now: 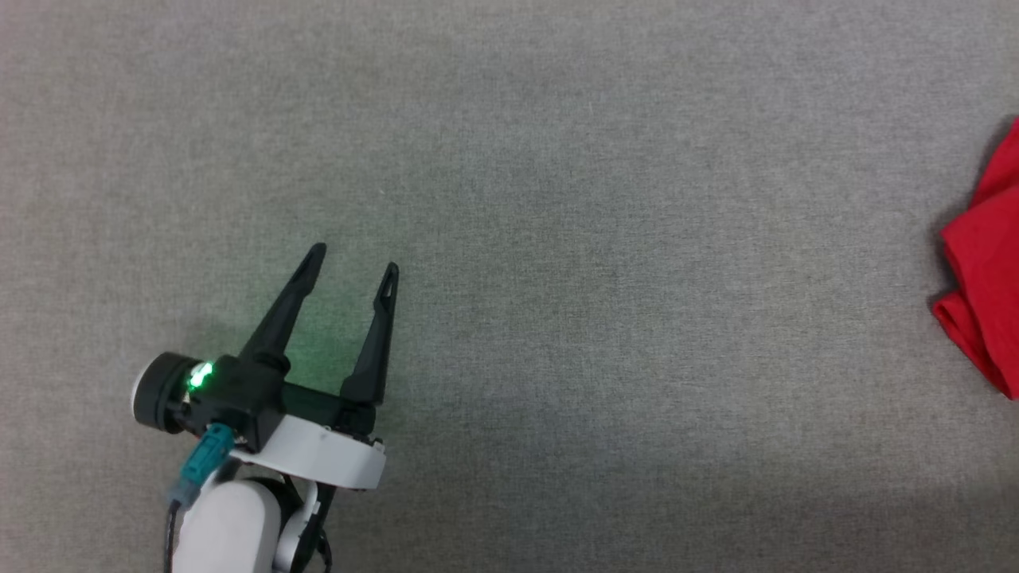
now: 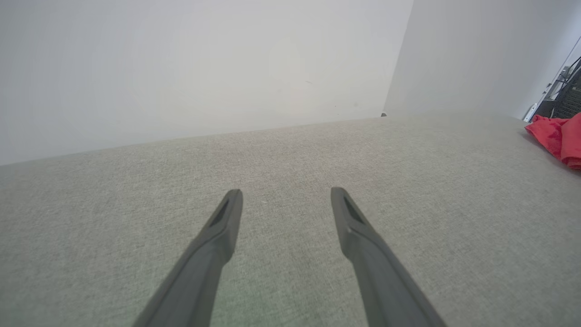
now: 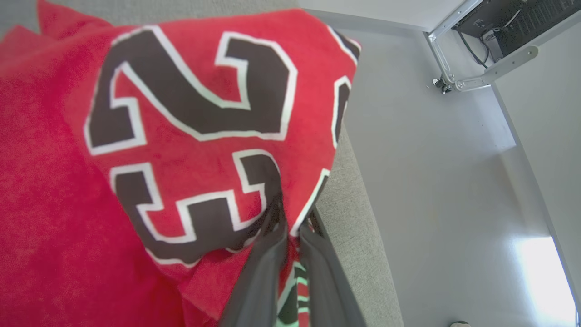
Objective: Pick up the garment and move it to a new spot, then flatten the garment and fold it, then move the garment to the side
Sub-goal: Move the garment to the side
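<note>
Nearest, the left gripper (image 1: 354,259) is being held with its fingers spread and nothing between them, low over a grey cloth-covered table (image 1: 557,199). Well apart, at the table's right side, the red garment (image 1: 983,270) is being shown crumpled, close to the table edge (image 3: 358,236). There a fold beside its black numerals is being pinched between the closed fingers of the right gripper (image 3: 292,222). Only a small bite is apparently being gripped, so the cloth may slip free, or trail over the edge toward the floor (image 3: 431,181) when lifted.
</note>
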{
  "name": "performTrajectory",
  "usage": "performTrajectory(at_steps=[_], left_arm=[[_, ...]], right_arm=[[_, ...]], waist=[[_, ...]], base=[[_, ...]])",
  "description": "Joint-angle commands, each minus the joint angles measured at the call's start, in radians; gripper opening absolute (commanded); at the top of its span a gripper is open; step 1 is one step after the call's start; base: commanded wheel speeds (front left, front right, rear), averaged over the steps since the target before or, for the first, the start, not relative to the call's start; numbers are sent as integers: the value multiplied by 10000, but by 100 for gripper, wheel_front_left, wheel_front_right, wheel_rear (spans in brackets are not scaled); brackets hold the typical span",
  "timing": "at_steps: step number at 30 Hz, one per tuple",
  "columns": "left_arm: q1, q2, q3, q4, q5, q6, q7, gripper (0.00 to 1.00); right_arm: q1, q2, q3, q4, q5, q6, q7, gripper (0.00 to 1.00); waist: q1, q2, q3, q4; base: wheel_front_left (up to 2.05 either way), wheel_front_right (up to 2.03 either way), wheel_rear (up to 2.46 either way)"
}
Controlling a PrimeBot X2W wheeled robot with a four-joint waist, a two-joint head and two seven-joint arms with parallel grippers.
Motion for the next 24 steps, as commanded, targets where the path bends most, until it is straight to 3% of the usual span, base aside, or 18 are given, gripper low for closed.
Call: performTrajectory(at_steps=[1,13,15,16,17,24], left_arm=[[-91,24,1,-65,22,42,36,100],[173,233,69,-511,-32,253,233,100],[162,239,54,-540,-46,270,262,100],[164,219,33,-516,-70,273,246,100],[173,190,12,-467,-93,275,232,100],[442,-125,33,247,-435,374,-76,100]], right_arm=[[-226,76,73,308,-221,-12,-223,0],[-1393,552,171,2674,-1237,-12,-1833,0],[-1565,577,135,2844,-1299,-12,-2082,48],[-1612,574,136,2915,-1345,-12,-2218,91],[-1638,588,142,2980,-1345,-12,-2325,100],[-1455,790,685,2727,-932,-12,-2802,100]], waist=[[0,0,96,52],[0,0,179,29],[0,0,138,11],[0,0,85,10],[0,0,12,14],[0,0,-999,140]], base=[[0,0,0],[0,0,0],[0,0,0],[0,0,0],[0,0,0],[0,0,0]])
